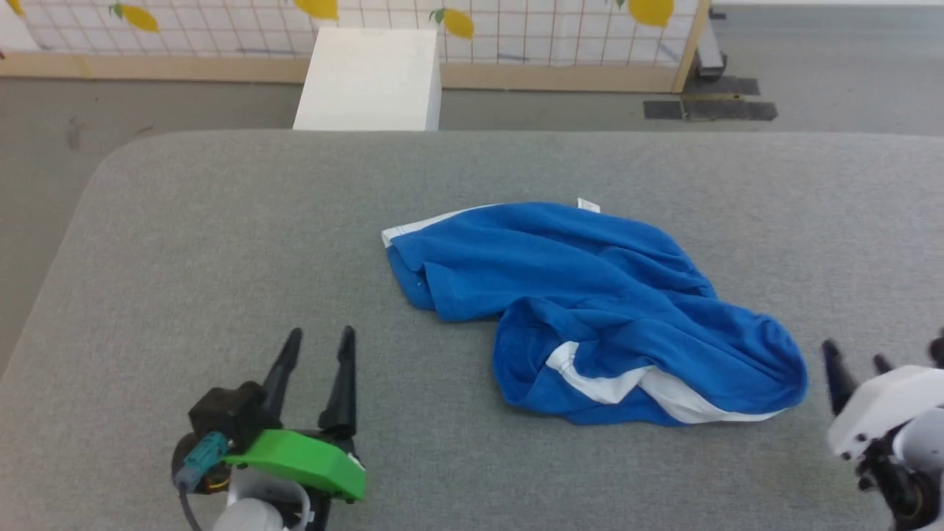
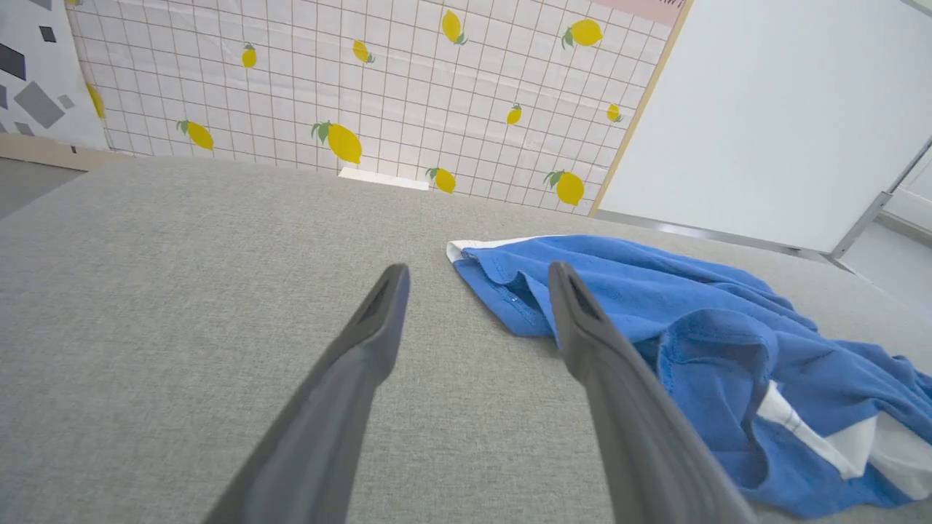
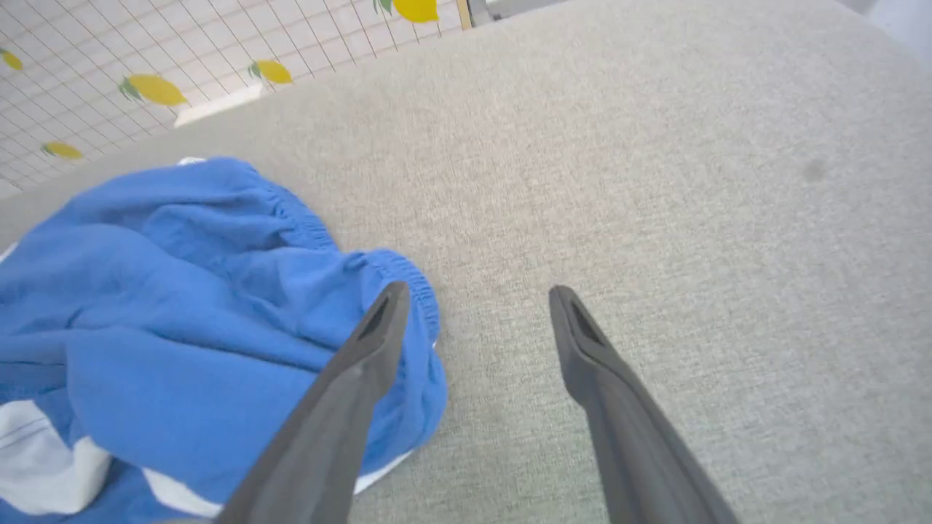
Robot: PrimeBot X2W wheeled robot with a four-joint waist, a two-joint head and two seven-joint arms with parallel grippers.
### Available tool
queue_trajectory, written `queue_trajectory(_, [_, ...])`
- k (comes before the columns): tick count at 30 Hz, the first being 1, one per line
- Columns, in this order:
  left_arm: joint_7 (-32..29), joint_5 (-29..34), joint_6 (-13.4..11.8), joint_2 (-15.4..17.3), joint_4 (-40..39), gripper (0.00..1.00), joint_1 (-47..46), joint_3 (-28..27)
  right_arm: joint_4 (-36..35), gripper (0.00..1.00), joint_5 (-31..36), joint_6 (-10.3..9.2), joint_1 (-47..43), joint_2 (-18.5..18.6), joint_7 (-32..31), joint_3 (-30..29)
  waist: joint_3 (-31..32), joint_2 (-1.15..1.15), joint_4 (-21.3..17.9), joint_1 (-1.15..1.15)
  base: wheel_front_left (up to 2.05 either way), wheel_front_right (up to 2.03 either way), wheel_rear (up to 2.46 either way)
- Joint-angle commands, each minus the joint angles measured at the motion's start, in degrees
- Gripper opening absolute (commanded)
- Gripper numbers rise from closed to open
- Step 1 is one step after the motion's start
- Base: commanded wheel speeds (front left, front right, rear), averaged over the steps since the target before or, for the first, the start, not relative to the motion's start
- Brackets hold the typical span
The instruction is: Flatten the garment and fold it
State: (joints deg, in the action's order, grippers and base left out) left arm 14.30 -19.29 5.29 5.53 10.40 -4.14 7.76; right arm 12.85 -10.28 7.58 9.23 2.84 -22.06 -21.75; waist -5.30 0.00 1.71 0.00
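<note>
The garment (image 1: pixel 590 295) lies crumpled in the middle of the grey table (image 1: pixel 221 243), royal blue with a white band along its near fold and a white edge at its far left corner. My left gripper (image 1: pixel 321 338) hovers open at the lower left, well short of the cloth. In the left wrist view the garment (image 2: pixel 655 306) spreads to the right past my left gripper (image 2: pixel 477 273). My right gripper (image 1: pixel 855 358) stands open just right of the bunched end. In the right wrist view the garment (image 3: pixel 182 291) lies left of my right gripper (image 3: pixel 477 295), whose left finger overlaps its edge.
A white box (image 1: pixel 371 77) stands on the floor beyond the table's far edge. Behind it runs a lemon-patterned grid panel (image 1: pixel 516 29) with a wooden base. Bare grey table surface surrounds the cloth on all sides.
</note>
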Motion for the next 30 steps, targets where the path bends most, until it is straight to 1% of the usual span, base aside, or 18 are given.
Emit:
queue_trajectory(1, [-0.9,-0.9,0.6,-0.4,0.0,1.0,-1.1,0.6,-0.8,1.0,-1.2,-0.09,-0.7,0.0,2.2,-0.9,0.8,0.0,-0.9,0.0,0.0,0.0,0.0])
queue_trajectory(3, [-3.8,-2.4,1.1,-0.7,-0.5,1.0,-3.1,2.5,-1.7,1.0,-1.9,-0.09,-1.5,0.0,4.5,-1.8,0.8,0.0,-1.6,0.0,0.0,0.0,0.0])
queue_trajectory(5, [-8.1,-4.2,1.5,-1.0,-1.2,1.0,-5.8,5.0,-2.3,1.0,-2.4,-0.09,-2.1,0.0,5.9,-2.4,0.8,0.0,-2.4,0.0,0.0,0.0,0.0])
queue_trajectory(9, [-21.7,-7.1,1.9,-1.1,-0.3,1.0,-11.7,11.1,-3.1,1.0,-3.3,-0.09,-3.1,0.0,6.6,-1.8,0.4,0.0,-4.9,0.0,0.0,0.0,0.0])
queue_trajectory(10, [-26.0,-8.5,2.0,-1.3,0.4,1.0,-13.0,12.6,-3.1,1.0,-3.6,-0.09,-3.4,0.0,6.6,-1.5,0.1,0.0,-5.7,0.0,0.0,0.0,0.0])
queue_trajectory(13, [-37.4,-10.0,1.9,-1.4,3.1,1.0,-15.5,16.5,-2.8,1.0,-4.1,-0.09,-3.9,0.0,6.8,-0.8,-0.5,0.0,-7.6,0.0,0.0,0.0,0.0])
queue_trajectory(14, [-41.2,-10.1,1.4,-1.4,4.3,1.0,-16.2,17.4,-2.7,1.0,-4.2,-0.09,-4.1,0.0,6.9,-0.7,-0.9,0.0,-8.3,0.0,0.0,0.0,0.0])
queue_trajectory(16, [-46.4,-9.5,0.6,-0.7,6.1,1.0,-17.2,18.9,-2.3,1.0,-4.7,-0.09,-4.2,0.0,7.2,-0.4,-1.5,0.0,-9.3,0.0,0.0,0.0,0.0])
queue_trajectory(19, [-49.4,-9.8,0.4,-0.3,7.5,1.0,-17.4,19.5,-1.8,1.0,-5.2,-0.09,-4.4,0.0,7.8,-0.2,-2.3,0.0,-10.5,0.0,0.0,0.0,0.0])
queue_trajectory(22, [-49.8,-10.8,0.3,-0.2,8.0,1.0,-16.6,19.4,-1.5,1.0,-5.3,-0.09,-4.6,0.0,8.6,-0.5,-2.8,0.0,-10.8,0.0,0.0,0.0,0.0])
queue_trajectory(23, [-49.5,-11.2,0.5,-0.2,7.7,0.39,-16.4,19.3,-1.5,1.0,-5.3,-0.09,-4.6,0.0,8.7,-0.7,-2.9,0.0,-10.7,0.0,0.0,0.0,0.0])
queue_trajectory(24, [-48.6,-12.1,0.6,-0.4,7.2,0.0,-16.2,18.9,-1.5,1.0,-5.2,-0.09,-4.7,0.0,8.9,-0.9,-3.0,0.0,-10.5,0.0,0.0,0.0,0.0])
queue_trajectory(27, [-46.7,-14.3,1.0,-0.5,5.3,0.0,-15.8,17.8,-1.3,1.0,-5.2,-0.09,-4.6,0.0,9.0,-1.4,-3.0,0.0,-9.4,0.0,0.0,0.0,0.0])
queue_trajectory(30, [-44.1,-17.2,1.3,-0.6,2.6,0.0,-15.5,15.6,-1.3,1.0,-4.9,-0.09,-4.7,0.0,9.0,-1.6,-2.5,0.0,-7.3,0.0,0.0,0.0,0.0])
